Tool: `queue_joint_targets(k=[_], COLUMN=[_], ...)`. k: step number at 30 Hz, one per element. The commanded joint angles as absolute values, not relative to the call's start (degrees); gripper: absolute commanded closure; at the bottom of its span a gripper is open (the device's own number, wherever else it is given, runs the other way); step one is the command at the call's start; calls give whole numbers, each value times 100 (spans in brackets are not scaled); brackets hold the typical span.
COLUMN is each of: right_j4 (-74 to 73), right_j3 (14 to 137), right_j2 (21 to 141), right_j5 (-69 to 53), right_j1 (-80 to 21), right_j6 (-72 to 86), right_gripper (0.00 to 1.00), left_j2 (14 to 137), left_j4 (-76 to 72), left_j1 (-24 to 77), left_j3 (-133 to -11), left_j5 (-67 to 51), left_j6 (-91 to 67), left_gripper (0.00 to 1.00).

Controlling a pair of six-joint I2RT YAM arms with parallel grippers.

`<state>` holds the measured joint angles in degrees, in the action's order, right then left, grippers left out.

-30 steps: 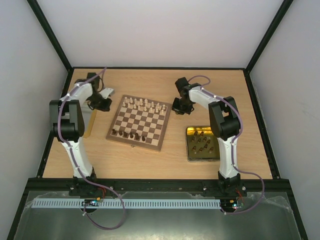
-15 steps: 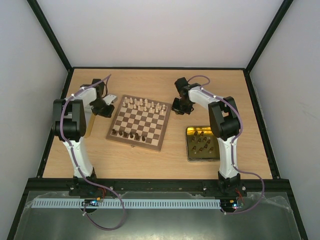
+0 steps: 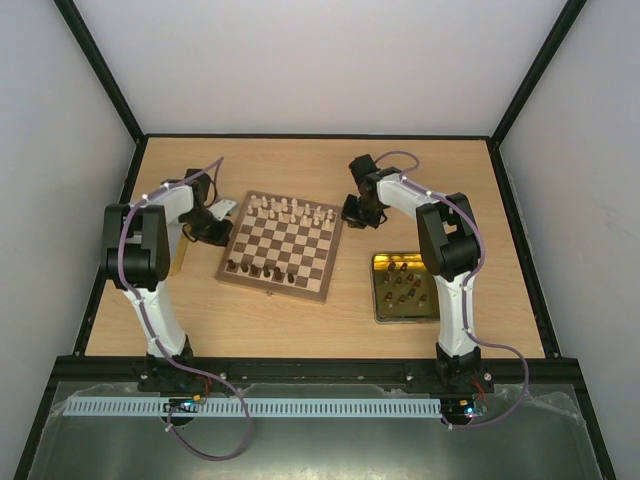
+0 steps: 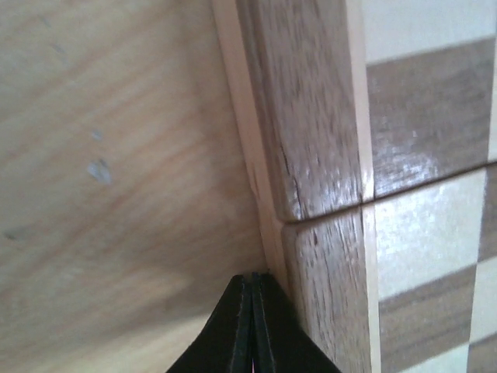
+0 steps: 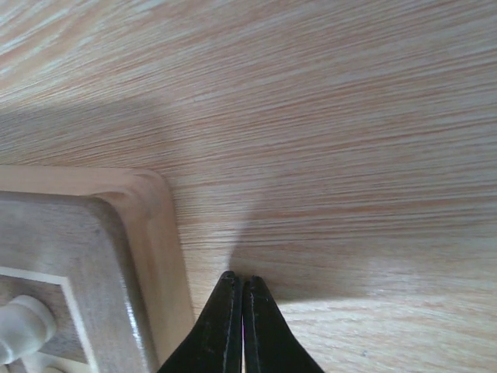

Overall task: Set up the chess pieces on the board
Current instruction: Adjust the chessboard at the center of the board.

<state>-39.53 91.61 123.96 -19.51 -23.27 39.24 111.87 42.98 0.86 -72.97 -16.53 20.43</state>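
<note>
The chequered wooden board point(image 3: 282, 249) lies mid-table, with cream pieces point(image 3: 290, 210) along its far rows and dark pieces point(image 3: 262, 270) along its near row. My left gripper point(image 3: 222, 228) is shut and empty, its tips point(image 4: 252, 278) pressed against the board's left edge point(image 4: 311, 155). My right gripper point(image 3: 349, 212) is shut and empty, its tips point(image 5: 238, 280) on the table just outside the board's far right corner point(image 5: 116, 225). A cream piece point(image 5: 19, 326) shows at that corner.
A gold metal tray point(image 3: 383, 300) with several dark pieces lies right of the board. A pale flat object point(image 3: 181, 245) lies at the table's left edge behind my left arm. Black frame rails bound the table.
My left gripper has swung right to the board's left edge, and the board has shifted slightly right. The right arm has barely moved.
</note>
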Motion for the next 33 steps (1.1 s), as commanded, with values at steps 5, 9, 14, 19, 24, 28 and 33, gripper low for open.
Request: queue_joint_targets(k=[5, 9, 14, 19, 24, 28, 33], right_j4=[-3861, -3772, -3653, -3513, -3300, -3220, -3135], right_j3=[8717, 8531, 8220, 7819, 7352, 7029, 6675], right_j2=[12628, 12540, 12373, 12152, 11839, 11562, 11278], right_j5=[-2046, -2069, -2075, -2065, -2146, -2175, -2108], right_j1=[-2355, -2355, -2355, -2355, -2355, -2364, -2399], right_j6=[4009, 4038, 4068, 4118, 4215, 4252, 4272], right_gripper=[98, 98, 98, 98, 98, 98, 98], left_j2=[10924, 10776, 10652, 10645, 10637, 10648, 10653], left_j4=[4555, 4584, 4648, 4629, 4530, 4396, 4174], left_j1=[349, 570, 790, 882, 948, 967, 959], left_j3=[-6526, -6349, -6245, -6202, -6174, -6138, -6068], left_j5=[-2148, -2305, -2444, -2495, -2498, -2382, -2114], left_j6=[2221, 2275, 2299, 2262, 2145, 2028, 1874], left_gripper=[98, 98, 98, 98, 98, 98, 98])
